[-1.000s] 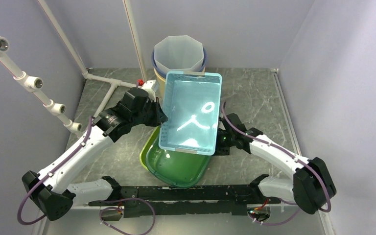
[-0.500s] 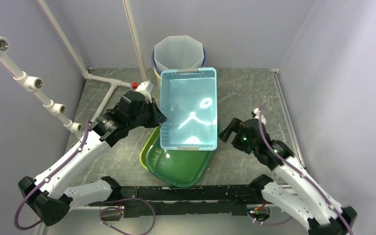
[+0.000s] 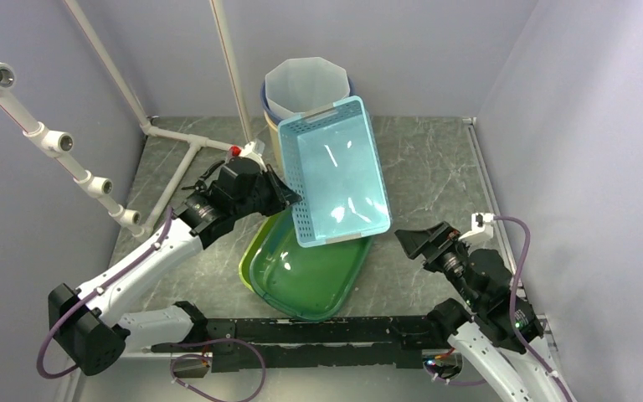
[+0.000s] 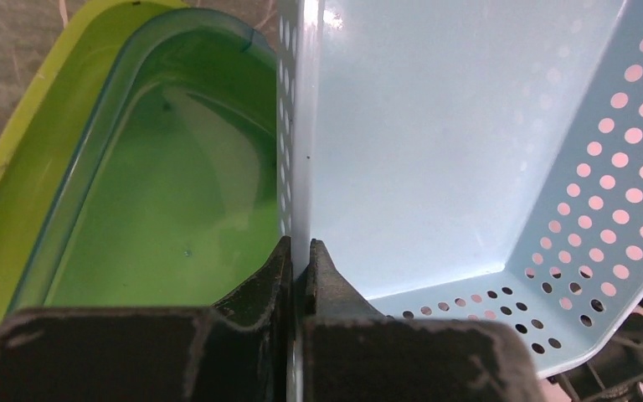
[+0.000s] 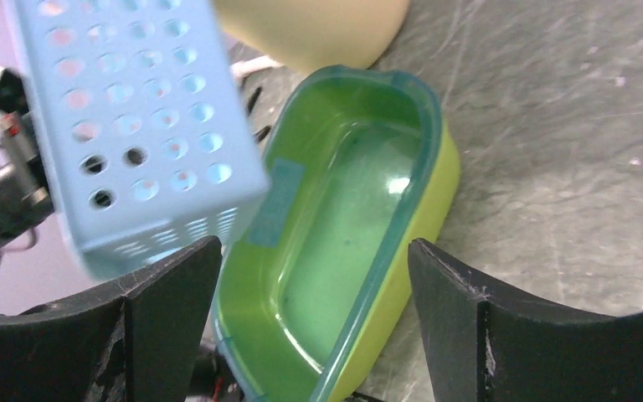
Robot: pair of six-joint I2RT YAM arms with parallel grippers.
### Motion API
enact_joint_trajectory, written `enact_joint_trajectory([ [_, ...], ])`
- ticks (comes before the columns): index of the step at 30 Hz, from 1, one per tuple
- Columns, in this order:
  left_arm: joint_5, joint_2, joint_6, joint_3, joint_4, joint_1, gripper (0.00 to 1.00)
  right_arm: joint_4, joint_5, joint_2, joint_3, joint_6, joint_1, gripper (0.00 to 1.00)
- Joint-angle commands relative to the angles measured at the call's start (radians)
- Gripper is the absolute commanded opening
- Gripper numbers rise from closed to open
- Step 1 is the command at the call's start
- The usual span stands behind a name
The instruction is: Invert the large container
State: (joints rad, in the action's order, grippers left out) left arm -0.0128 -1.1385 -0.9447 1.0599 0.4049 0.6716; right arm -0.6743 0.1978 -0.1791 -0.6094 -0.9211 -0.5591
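Grips the light-blue basket (image 3: pixel 335 172) by its left long wall, pinched thin and tight between the fingers of the left gripper (image 3: pixel 291 198). Holds it tilted, open side up and leaning toward the left, far short end near the stacked buckets (image 3: pixel 306 84), near short end over the nested green tubs (image 3: pixel 301 280). Cannot tell whether that near end touches the tubs. Not yet turned over. Leaves the right gripper (image 3: pixel 410 240) well apart from the basket, off to its right, jaws spread wide around nothing.

Below, a dark grey marbled table (image 3: pixel 435 167), with the tubs lying just in front of the arm bases: a translucent teal-green one inside a lime-green one. At the back, a white faceted bucket sitting in blue and cream ones. To the left, white pipes (image 3: pixel 176 146) running across the table and up the wall. All around, plain pale lilac-grey walls.

On the basket itself: rectangular, glossy smooth floor with light glare, rows of round holes through all four walls, a handle slot at the far short end.
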Motion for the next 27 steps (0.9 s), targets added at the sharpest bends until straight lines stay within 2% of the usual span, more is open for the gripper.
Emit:
enact_joint_trajectory([
  [1,0.011,-0.010,-0.137,-0.012,-0.146,-0.003,0.03,0.103,-0.215,-0.016,-0.034,0.098,-0.002,0.84],
  [5,0.011,-0.026,-0.152,-0.022,-0.181,-0.003,0.03,0.188,-0.431,-0.097,-0.054,0.138,-0.001,0.82],
  [10,0.011,-0.036,-0.188,-0.044,-0.205,-0.002,0.03,0.336,-0.560,-0.171,-0.056,0.114,-0.001,0.79],
  [14,0.011,-0.046,-0.218,-0.067,-0.225,-0.001,0.03,0.453,-0.565,-0.198,-0.043,0.085,-0.001,0.78],
  [19,0.011,-0.055,-0.259,-0.102,-0.274,-0.001,0.03,0.613,-0.538,-0.249,-0.005,0.031,-0.002,0.69],
  [27,-0.041,-0.064,-0.319,-0.145,-0.349,-0.001,0.03,0.670,-0.498,-0.338,-0.009,0.038,-0.002,0.67],
])
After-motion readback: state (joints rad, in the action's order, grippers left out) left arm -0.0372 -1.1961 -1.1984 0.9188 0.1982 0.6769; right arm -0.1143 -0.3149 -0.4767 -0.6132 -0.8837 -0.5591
